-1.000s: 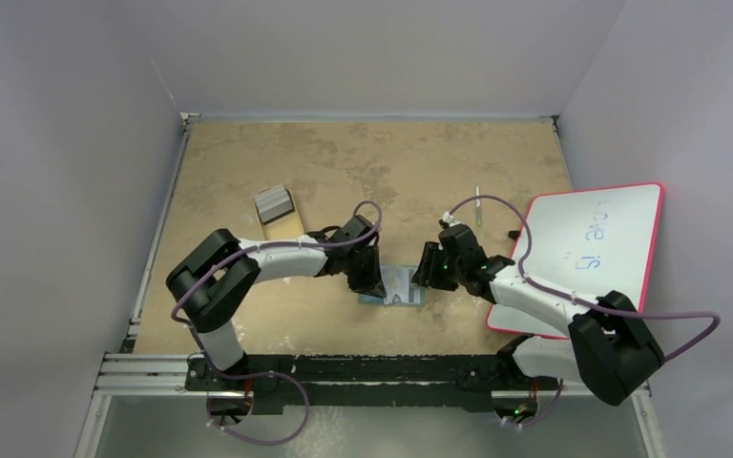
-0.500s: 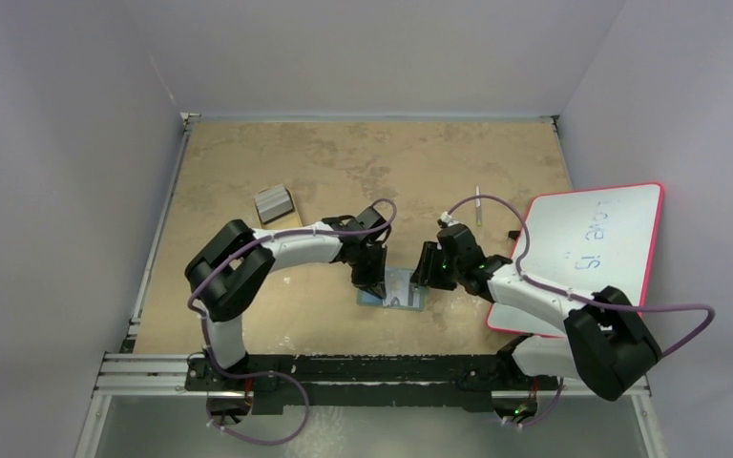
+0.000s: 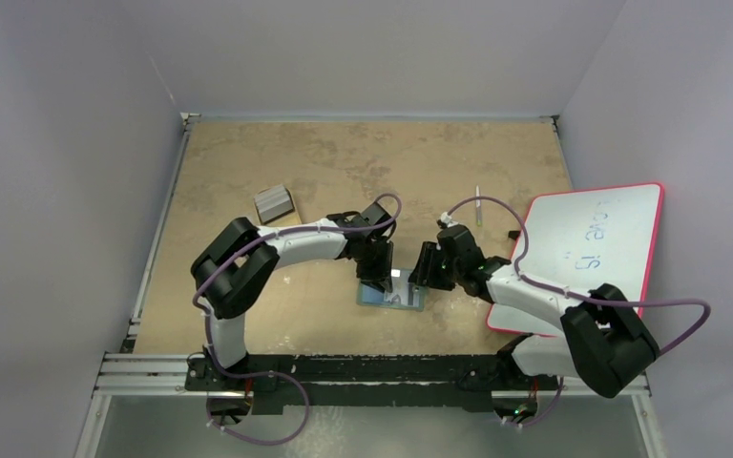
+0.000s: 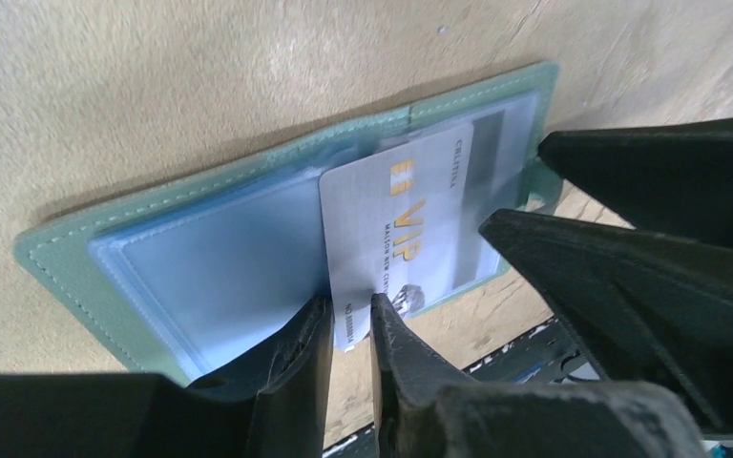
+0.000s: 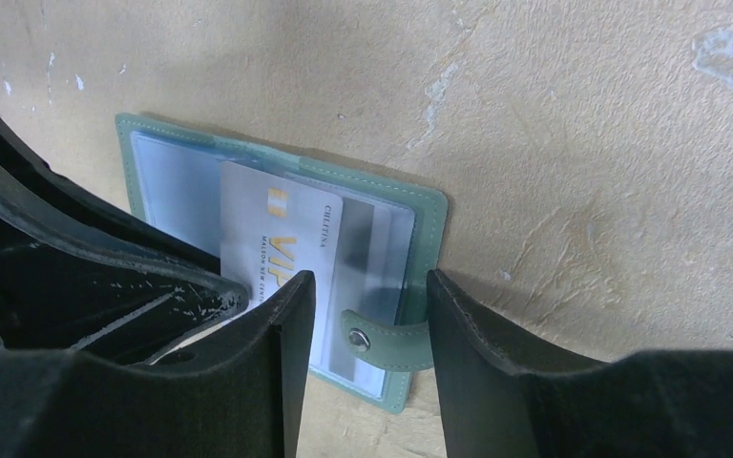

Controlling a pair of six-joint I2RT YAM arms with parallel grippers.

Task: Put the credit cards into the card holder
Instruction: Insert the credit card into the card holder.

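The card holder (image 3: pixel 387 296) lies open on the table, green-edged with bluish clear pockets (image 4: pixel 200 277). A white VIP credit card (image 4: pixel 391 219) sits partly inside its right pocket (image 5: pixel 382 229), the near end sticking out. My left gripper (image 4: pixel 348 303) is at that near end, jaws a narrow gap apart, the card's corner showing between the tips. My right gripper (image 5: pixel 367 279) stands open over the holder's right edge, straddling the snap strap (image 5: pixel 382 343). In the top view the left gripper (image 3: pixel 379 277) and the right gripper (image 3: pixel 427 277) flank the holder. More grey credit cards (image 3: pixel 274 201) are stacked far left.
A pink-edged whiteboard (image 3: pixel 592 243) lies at the right under my right arm. A thin pen (image 3: pixel 478 205) and a small dark object (image 3: pixel 513 235) lie beside it. The metal rail (image 3: pixel 153 367) runs along the table's near edge.
My left gripper has hardly moved, and its jaws have parted slightly. The right gripper has stayed at the holder's edge.
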